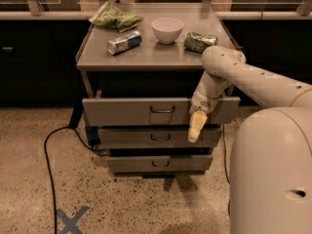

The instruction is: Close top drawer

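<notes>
The bench [146, 57] rises behind the gripper [194, 128]. The gripper hangs pointing down before the pulled-out top drawer [122, 112], just right of its handle [162, 110]. It grips nothing. Above it sit a bag [114, 17], a bowl [167, 29] and two cans [199, 41], labels unreadable.

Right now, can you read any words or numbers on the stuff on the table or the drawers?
"X": a blue tape mark on the floor.
Chip bag, lying can, green can: print cannot be read.
Top drawer, where the claw hangs in front: no text.
</notes>
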